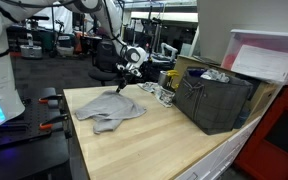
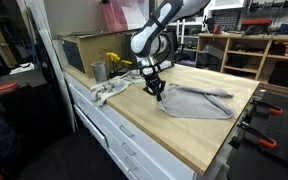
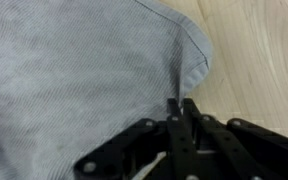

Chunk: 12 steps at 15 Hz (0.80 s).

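The gripper (image 3: pixel 181 103) seems clenched on the gray cloth (image 3: pixel 74 70), its fingers pinched at the hem, where the thin edge offers a bite. The cloth lies flat toward one end of the table (image 1: pixel 154 140).

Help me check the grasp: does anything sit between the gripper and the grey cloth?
Nothing visible does. The gripper is down on the grey cloth, jaws pinched together on a fold near its hem.
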Motion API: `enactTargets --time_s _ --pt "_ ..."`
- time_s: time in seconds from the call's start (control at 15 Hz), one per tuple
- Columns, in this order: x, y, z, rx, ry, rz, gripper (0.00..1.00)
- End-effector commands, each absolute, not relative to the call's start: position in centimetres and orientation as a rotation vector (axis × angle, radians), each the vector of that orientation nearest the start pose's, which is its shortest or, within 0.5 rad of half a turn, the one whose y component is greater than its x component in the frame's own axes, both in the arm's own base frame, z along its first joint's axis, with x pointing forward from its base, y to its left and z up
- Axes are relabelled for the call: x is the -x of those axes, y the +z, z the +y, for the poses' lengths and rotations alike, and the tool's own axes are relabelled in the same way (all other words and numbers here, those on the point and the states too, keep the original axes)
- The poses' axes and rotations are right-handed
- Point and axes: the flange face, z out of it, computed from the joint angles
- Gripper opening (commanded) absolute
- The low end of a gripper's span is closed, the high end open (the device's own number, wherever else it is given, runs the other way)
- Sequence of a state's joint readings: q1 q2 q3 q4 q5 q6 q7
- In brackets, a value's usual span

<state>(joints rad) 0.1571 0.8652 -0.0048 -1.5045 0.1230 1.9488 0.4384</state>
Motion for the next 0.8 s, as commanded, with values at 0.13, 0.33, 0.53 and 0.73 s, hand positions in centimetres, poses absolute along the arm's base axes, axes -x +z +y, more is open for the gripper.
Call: enactTargets --time_s 0.13,0.33,0.53,0.73 --pt "-64.6 12.7 10.0 3.026 0.769 0.629 0.15" --pt "-64.0 11.9 10.9 2.990 0.819 0.622 0.40" --pt "-63.8 10.9 11.9 2.940 0.832 0.630 0.63" --pt "-63.2 9.9 11.7 2.908 0.859 0.672 0.32"
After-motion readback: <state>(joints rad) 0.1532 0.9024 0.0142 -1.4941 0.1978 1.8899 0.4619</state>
